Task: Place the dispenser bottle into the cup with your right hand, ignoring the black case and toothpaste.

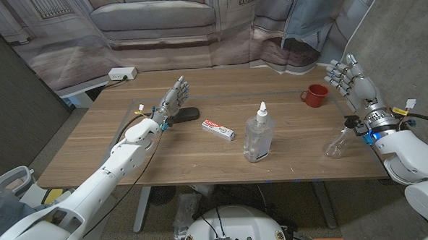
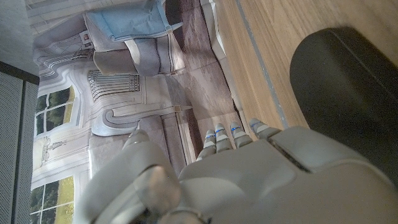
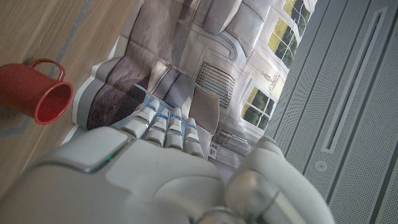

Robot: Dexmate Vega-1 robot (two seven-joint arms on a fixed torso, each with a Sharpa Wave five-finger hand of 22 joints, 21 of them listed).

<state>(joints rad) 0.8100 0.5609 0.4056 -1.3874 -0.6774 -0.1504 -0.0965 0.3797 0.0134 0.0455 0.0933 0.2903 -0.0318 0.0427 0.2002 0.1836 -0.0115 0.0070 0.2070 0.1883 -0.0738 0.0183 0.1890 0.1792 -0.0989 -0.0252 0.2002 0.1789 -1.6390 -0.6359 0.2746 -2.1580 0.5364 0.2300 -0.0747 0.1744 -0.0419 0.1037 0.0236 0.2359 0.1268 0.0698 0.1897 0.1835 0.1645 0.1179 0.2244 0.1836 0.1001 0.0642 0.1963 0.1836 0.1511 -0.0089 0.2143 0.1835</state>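
A clear dispenser bottle (image 1: 258, 136) with a white nozzle stands upright near the middle of the table, toward the front. The red cup (image 1: 315, 95) with a handle stands upright at the back right; in the right wrist view the red cup (image 3: 36, 93) shows beside my hand. My right hand (image 1: 351, 78) is raised at the table's right edge, fingers apart and holding nothing, just right of the cup. My left hand (image 1: 172, 98) stands at the back left, fingers apart and holding nothing, next to the black case (image 1: 188, 114).
A toothpaste box (image 1: 219, 129) lies between the black case and the bottle. A white power strip (image 1: 122, 73) sits on the table's back left corner. The black case (image 2: 342, 93) shows close to my left hand (image 2: 261, 180).
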